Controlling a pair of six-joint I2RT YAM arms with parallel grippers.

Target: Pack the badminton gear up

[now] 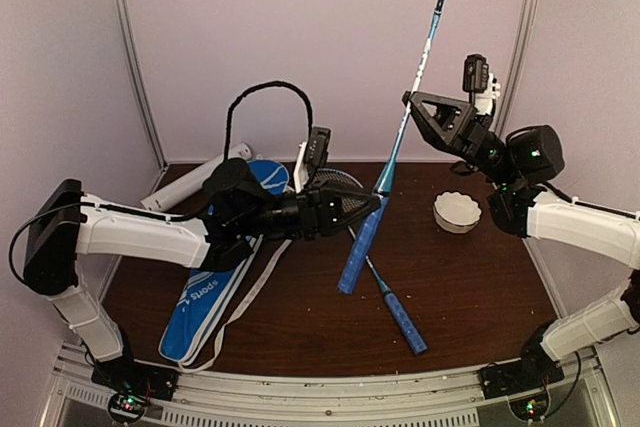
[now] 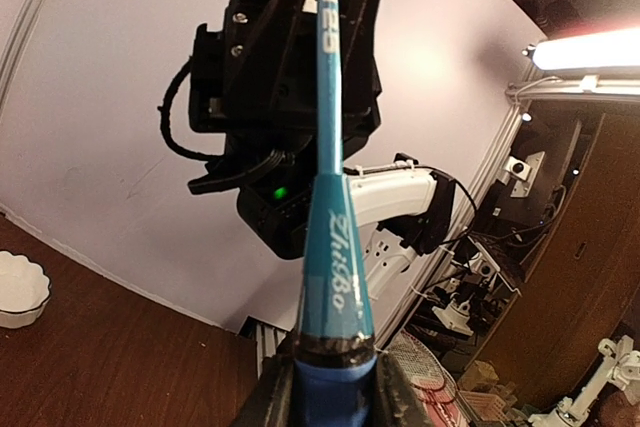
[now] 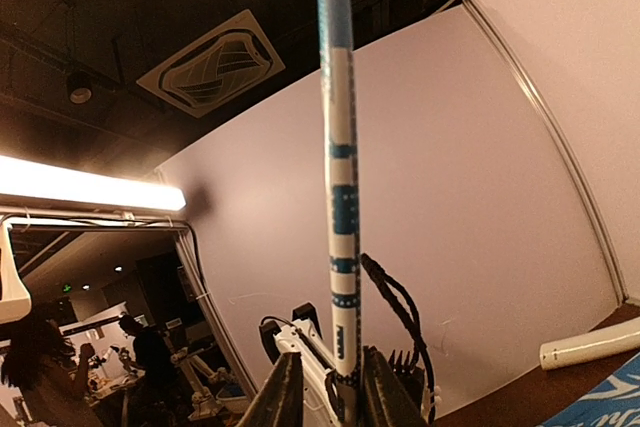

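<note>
Currently the left pincer (image 1: pixel 370 205) is clamped on the raised racket (image 1: pixel 398 142) just above its blue handle. The shaft slants up between the right pincer (image 1: pixel 410 100) fingers, though I cannot tell whether they pinch it. The racket is likely light, its thin shaft springy and slick, so the wrapped handle seems the surer hold; the racket bag (image 1: pixel 215 287) lies on the worktop (image 1: pixel 480 287), below and left of the left pincer.

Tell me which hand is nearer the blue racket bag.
Left. The left hand, gripping the raised racket, is right of the blue racket bag; the right hand is higher and farther right, at the racket's shaft.
</note>
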